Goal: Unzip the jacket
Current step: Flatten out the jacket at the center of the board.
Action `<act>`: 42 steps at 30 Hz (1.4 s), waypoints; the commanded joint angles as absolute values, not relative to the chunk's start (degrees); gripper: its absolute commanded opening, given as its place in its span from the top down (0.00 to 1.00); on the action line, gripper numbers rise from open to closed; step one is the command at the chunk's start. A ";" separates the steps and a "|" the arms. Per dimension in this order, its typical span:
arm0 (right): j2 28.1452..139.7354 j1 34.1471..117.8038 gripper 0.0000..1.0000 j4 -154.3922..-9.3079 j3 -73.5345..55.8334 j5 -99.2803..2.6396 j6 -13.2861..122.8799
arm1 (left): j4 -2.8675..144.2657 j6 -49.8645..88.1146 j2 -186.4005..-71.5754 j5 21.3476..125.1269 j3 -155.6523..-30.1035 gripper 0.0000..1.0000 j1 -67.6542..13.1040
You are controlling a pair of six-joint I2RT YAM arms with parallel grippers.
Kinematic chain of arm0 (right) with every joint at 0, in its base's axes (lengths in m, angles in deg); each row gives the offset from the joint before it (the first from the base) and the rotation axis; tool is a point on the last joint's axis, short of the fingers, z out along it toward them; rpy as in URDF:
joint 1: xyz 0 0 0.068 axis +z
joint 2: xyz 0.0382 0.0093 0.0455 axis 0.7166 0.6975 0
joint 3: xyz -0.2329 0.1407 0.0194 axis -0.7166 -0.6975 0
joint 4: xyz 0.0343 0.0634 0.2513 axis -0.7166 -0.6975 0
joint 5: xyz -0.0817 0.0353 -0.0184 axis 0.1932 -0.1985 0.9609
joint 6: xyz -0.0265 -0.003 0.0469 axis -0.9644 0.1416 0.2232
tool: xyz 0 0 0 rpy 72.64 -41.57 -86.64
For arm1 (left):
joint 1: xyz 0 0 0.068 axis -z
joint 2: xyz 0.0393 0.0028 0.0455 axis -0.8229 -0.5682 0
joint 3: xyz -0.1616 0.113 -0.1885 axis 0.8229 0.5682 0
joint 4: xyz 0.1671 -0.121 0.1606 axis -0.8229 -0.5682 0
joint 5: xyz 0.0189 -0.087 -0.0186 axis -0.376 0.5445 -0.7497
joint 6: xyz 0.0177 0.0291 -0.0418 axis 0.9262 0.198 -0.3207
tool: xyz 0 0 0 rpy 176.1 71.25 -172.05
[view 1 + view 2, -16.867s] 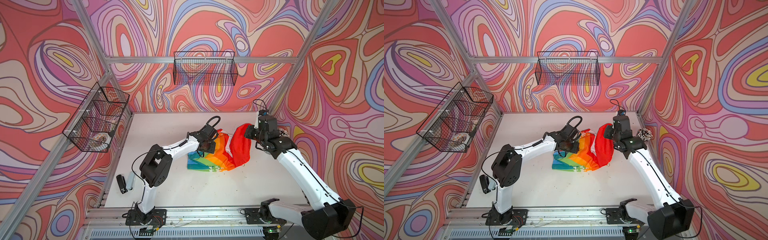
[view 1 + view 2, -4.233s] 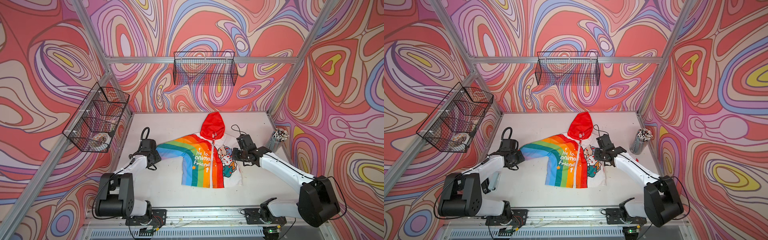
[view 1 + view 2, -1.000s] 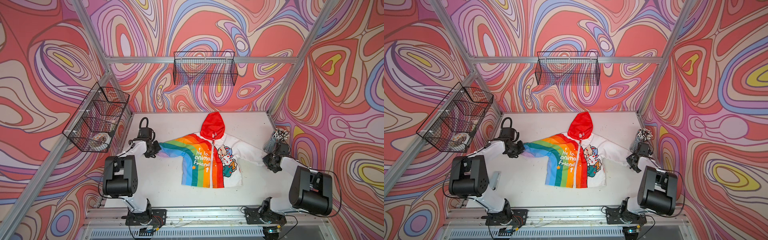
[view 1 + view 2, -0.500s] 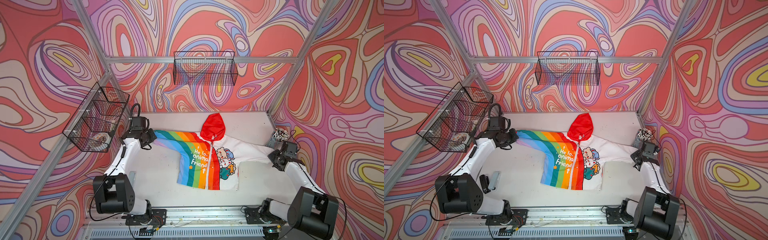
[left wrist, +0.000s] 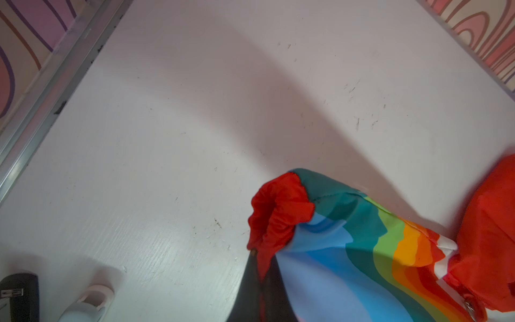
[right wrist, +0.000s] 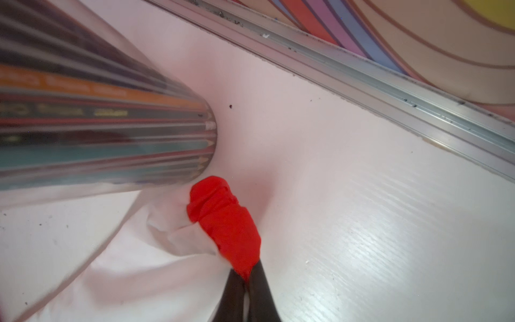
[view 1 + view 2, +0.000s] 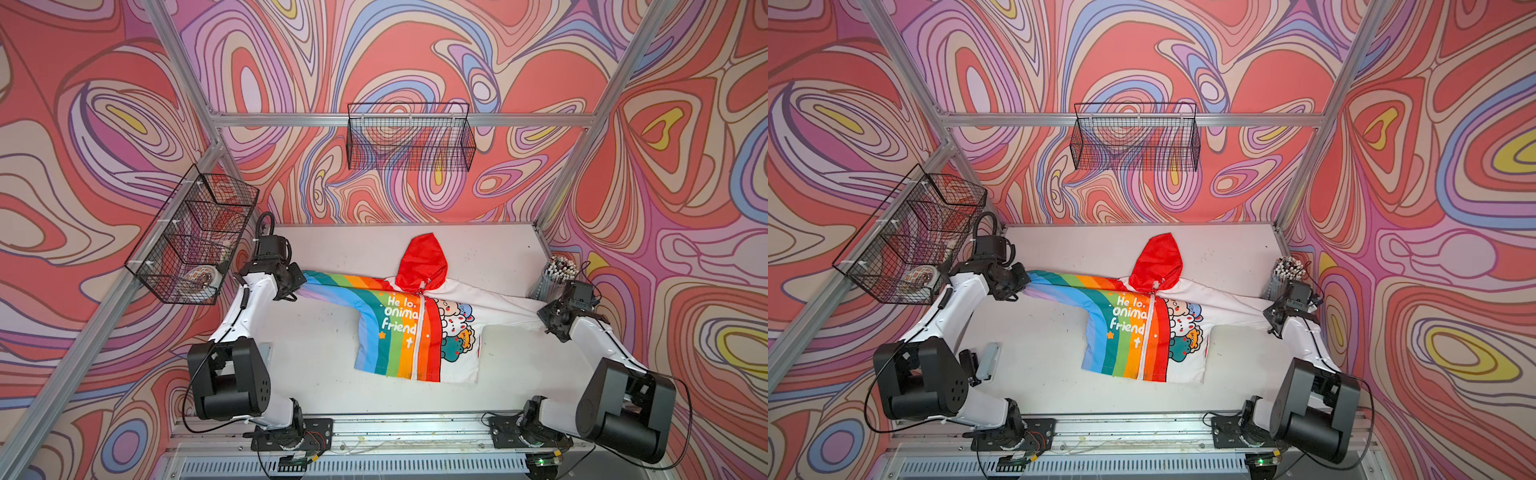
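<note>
**End effectors.** The left end effector [image 5: 260,267] is clenched on the red cuff [image 5: 278,212] of the rainbow sleeve [image 7: 332,282]. The right end effector [image 6: 247,274] is clenched on the red cuff [image 6: 223,220] of the white sleeve [image 7: 507,303]. It finished closing within the last second.

**Change.** A second ago both sleeves lay slack and angled down beside the body. Both arms have since drawn outward and toward the back of the bench [image 7: 324,353]. The sleeves now run nearly straight from the shoulders to the two grips.

**Jacket position.** The jacket [image 7: 399,332] lies front-up at the middle of the bench. Its hood [image 7: 422,262] points to the rear wall and the body is slightly skewed. The white sleeve ends just beside the pencil cup [image 7: 555,276]. In the right wrist view the cuff is very near the cup's base.

**Task status.** The zipper [image 7: 419,332] runs closed from collar to hem, so unzipping has not begun. The spread has flattened the front and exposed the zipper line. The pull is too small to confirm in the top views. A small metal piece below the hood in the left wrist view is probably it.

**Next requirement.** One end effector must release its cuff and travel to the collar. The other should keep the fabric taut.
</note>
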State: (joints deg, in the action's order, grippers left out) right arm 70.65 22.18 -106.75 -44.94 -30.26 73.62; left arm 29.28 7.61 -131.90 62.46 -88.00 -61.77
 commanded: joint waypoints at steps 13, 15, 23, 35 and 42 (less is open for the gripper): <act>71.27 20.91 0.27 -107.33 -41.33 -30.05 69.98 | 29.11 6.95 -131.30 57.16 -89.25 0.20 -62.58; 67.67 21.01 0.27 -108.81 -40.98 -28.89 69.23 | 28.62 7.56 -128.56 57.01 -89.33 0.15 -62.50; 55.53 35.11 0.34 -116.77 -40.29 -27.22 68.23 | 28.03 10.05 -119.46 55.18 -86.84 0.18 -51.00; 54.27 47.61 0.55 -114.93 -42.97 -45.98 64.72 | 27.01 8.31 -124.60 46.79 -87.62 0.19 -52.55; 63.92 56.41 0.69 -104.08 -47.68 -58.90 69.77 | 27.23 8.41 -126.56 46.91 -87.71 0.19 -53.61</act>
State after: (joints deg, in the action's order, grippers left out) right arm 60.24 54.46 -109.50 -45.40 -51.11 67.50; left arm 29.22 8.88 -126.03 48.47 -86.14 -53.18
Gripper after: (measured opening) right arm 0.321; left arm 0.808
